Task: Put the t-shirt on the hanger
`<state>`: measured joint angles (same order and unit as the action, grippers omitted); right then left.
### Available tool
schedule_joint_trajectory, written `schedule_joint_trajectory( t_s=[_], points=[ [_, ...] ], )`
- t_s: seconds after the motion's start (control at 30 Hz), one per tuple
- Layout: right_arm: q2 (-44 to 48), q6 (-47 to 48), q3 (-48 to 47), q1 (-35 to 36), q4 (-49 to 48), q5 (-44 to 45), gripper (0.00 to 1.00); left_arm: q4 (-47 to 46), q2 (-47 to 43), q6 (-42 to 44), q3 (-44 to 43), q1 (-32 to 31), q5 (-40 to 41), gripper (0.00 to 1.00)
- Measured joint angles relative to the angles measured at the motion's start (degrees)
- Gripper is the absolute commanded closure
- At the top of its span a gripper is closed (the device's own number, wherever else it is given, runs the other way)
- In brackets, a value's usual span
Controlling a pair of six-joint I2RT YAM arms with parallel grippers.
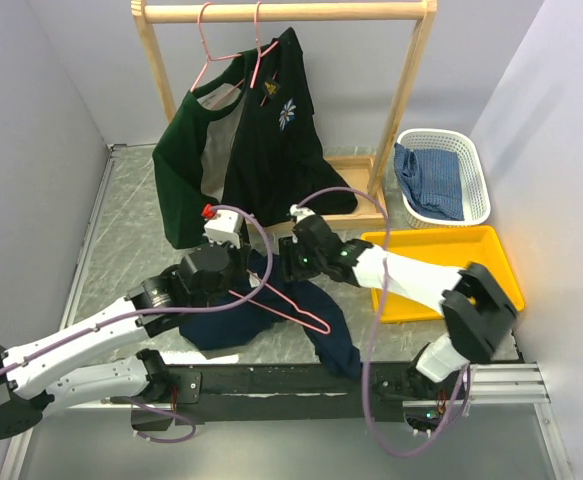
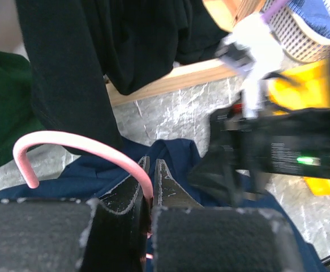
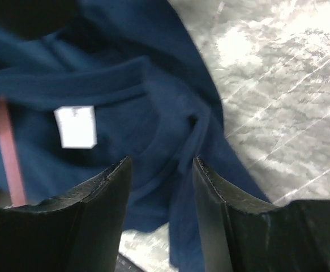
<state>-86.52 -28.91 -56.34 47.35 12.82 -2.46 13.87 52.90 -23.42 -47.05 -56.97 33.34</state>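
Observation:
The navy t-shirt [image 1: 333, 338] lies crumpled on the table in front of the arms. The pink wire hanger [image 1: 293, 311] lies over it. My left gripper [image 1: 237, 284] is shut on the hanger's wire just below its curved hook [image 2: 68, 140], with the jaws pinched together around the wire [image 2: 151, 162]. My right gripper [image 1: 284, 262] is open and empty just above the shirt's neck opening [image 3: 153, 107]. The white label [image 3: 76, 126] shows inside the collar and a stretch of the pink hanger [image 3: 6, 150] to its left. Navy cloth lies between the open fingers [image 3: 160, 165] without being gripped.
A wooden rack [image 1: 281, 10] stands at the back with two pink hangers bearing dark green garments [image 1: 251, 150] that hang low. A white basket [image 1: 479, 165] with blue checked cloth [image 1: 426, 180] stands back right. A yellow tray [image 1: 491, 250] lies under the right arm.

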Motion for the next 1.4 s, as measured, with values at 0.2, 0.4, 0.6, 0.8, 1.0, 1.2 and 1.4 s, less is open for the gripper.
schedule_joint_trajectory(
  t_s=[0.2, 0.4, 0.6, 0.8, 1.0, 1.2, 1.4],
  points=[
    [-6.6, 0.0, -6.5, -0.4, 0.9, 1.2, 0.45, 0.0, -1.6, 0.1, 0.0, 0.0, 0.1, 0.99],
    [-9.9, 0.2, -10.3, -0.4, 0.3, 3.1, 0.55, 0.0, -1.8, 0.2, 0.0, 0.0, 1.1, 0.99],
    [-11.5, 0.4, -9.9, -0.4, 1.4, 5.0, 0.50, -0.9, -3.2, 0.2, 0.2, 0.0, 2.8, 0.99],
    [-11.5, 1.0, -9.2, -0.4, 1.4, 5.7, 1.00, -1.2, -3.3, 0.0, 0.2, 0.0, 4.5, 0.99],
    [-5.7, -0.3, -1.0, -0.9, -1.4, 6.0, 1.00, -1.2, -3.3, -1.3, 0.2, 0.0, 7.8, 0.99],
    [10.3, -2.8, 9.9, -2.3, -3.0, 5.7, 1.00, -1.7, -2.7, -3.3, 0.2, 1.5, 10.5, 0.99],
    [20.0, -4.3, 13.6, -2.3, -4.3, 5.0, 1.00, -1.6, -0.7, -7.6, 0.1, 5.9, 11.9, 0.99]
  ],
)
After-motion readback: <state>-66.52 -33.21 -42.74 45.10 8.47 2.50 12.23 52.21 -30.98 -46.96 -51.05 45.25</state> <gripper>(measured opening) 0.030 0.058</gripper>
